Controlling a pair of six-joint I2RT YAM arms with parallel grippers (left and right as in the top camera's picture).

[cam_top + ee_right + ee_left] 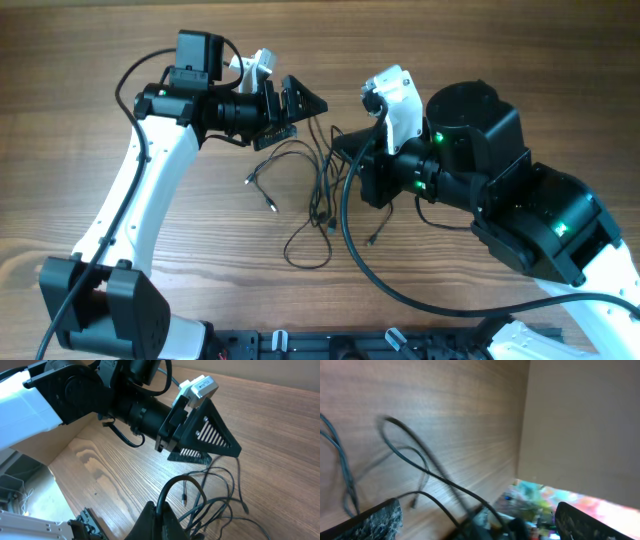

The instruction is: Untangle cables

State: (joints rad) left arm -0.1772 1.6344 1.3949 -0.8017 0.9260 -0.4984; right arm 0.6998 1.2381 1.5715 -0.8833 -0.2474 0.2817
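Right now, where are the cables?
Overhead, the cables lie in a loose tangle at centre, between the left arm and the right arm.

**Operator:** Where is the overhead view placed?
**Technician:** Fixed above the table (480,40), facing straight down, far enough to frame both arms.
**Operator:** And the wrist views?
**Technician:** Left wrist: close and low, angled along the tabletop, blurred. Right wrist: close, facing the left gripper (220,456).
**Operator:** What is the shared area?
**Technician:** The cables (322,195) at table centre appear in all three views.
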